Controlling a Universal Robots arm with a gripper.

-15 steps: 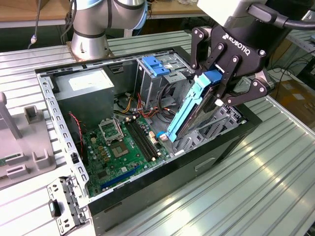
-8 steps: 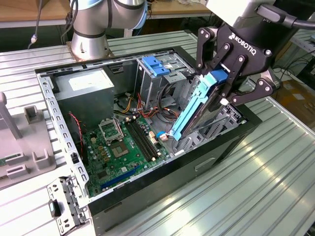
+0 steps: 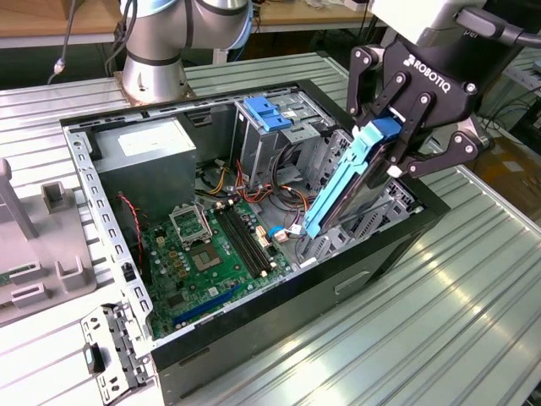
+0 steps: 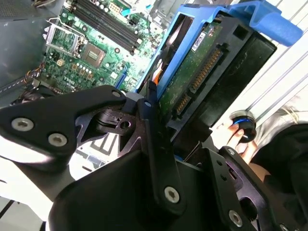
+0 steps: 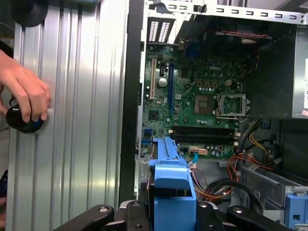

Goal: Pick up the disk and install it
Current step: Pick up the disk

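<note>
The disk, a dark slab in a light-blue carrier, hangs steeply tilted over the open computer case, toward the exterior view's right. Its lower end dips into the case beside the motherboard. My gripper is shut on the disk's upper end. In the second wrist view the disk shows its green circuit side between the black fingers. The first wrist view looks down along the blue carrier into the case.
A blue plastic bracket sits on the drive cage at the back of the case, with the power supply next to it. Orange and black cables lie near the bay. A person's hand rests on a black knob on the ribbed metal table.
</note>
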